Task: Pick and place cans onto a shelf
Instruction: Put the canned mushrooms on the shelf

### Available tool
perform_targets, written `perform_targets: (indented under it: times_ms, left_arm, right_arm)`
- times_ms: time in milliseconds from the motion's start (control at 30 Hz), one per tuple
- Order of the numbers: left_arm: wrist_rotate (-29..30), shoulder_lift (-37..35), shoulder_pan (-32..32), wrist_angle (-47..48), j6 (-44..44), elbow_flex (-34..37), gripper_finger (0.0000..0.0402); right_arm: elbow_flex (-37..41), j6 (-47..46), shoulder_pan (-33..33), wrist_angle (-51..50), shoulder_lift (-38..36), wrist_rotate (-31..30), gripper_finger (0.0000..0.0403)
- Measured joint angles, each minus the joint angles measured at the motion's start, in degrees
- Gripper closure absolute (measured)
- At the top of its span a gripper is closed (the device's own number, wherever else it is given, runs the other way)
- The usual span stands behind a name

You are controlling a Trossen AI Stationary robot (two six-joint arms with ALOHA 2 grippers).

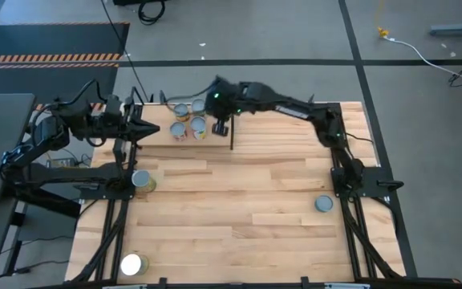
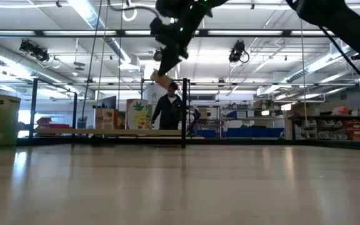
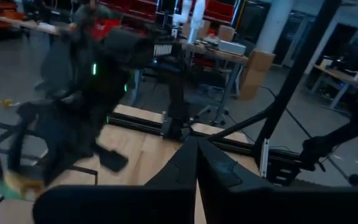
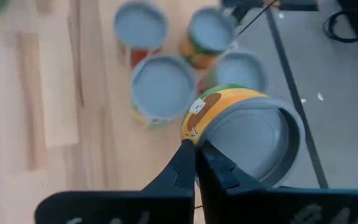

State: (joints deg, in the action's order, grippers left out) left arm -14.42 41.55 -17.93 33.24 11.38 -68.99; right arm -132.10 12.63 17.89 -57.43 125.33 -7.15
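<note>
My right gripper point(image 1: 217, 122) hangs above the shelf point(image 1: 160, 133), shut on a can with a yellow and green label point(image 4: 247, 127); in the low view the can point(image 2: 162, 81) is well above the board point(image 2: 136, 132). Several cans point(image 4: 162, 84) stand upright on their bases on the shelf below it; they also show in the high view point(image 1: 180, 131). My left gripper point(image 1: 152, 128) is shut and empty at the shelf's left end, its fingers together in its wrist view point(image 3: 196, 152). My right gripper pinches the can's rim point(image 4: 199, 138) between its two fingers, one on the labelled outer wall and one on the lid side. The fingers come from above, slanting down. The can is lifted clear of the shelf and tilted, its grey lid point(image 4: 253, 143) facing the wrist camera.
Three more cans stand on the tabletop: one at the left point(image 1: 143, 181), one at the right point(image 1: 323, 204), one with a glaring white lid at the near left point(image 1: 131, 263). Thin black rods point(image 1: 232, 132) edge the shelf. A person point(image 2: 167, 109) stands beyond the table.
</note>
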Motion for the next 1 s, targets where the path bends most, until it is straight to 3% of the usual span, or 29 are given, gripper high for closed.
perform_targets:
  times_ms: [200, 333, 533, 800, 1000]
  left_arm:
    - [2.83, 0.01, 0.58, 8.24, 0.14, 0.00, 0.0388]
    - [2.31, -0.42, 0.57, 11.47, 1.51, 0.02, 0.0388]
    - [-2.15, -0.83, 0.57, 7.95, -0.05, 0.02, 0.0384]
    - [-2.36, -0.69, 0.55, 7.69, -0.16, 0.02, 0.0383]
    - [-2.36, -0.69, 0.55, 7.71, -0.02, 0.02, 0.0383]
  right_arm:
    - [-0.04, 1.28, -4.27, 0.32, 3.43, 0.12, 0.0398]
    - [0.01, 0.50, -7.28, -3.60, 6.21, -2.92, 0.0398]
    - [-0.10, -2.28, -10.35, -8.78, 9.48, -9.60, 0.0398]
    - [0.04, 1.43, -11.39, -9.11, 14.67, -18.98, 0.0397]
    - [-0.10, 1.06, -10.66, -6.94, 15.33, -20.22, 0.0394]
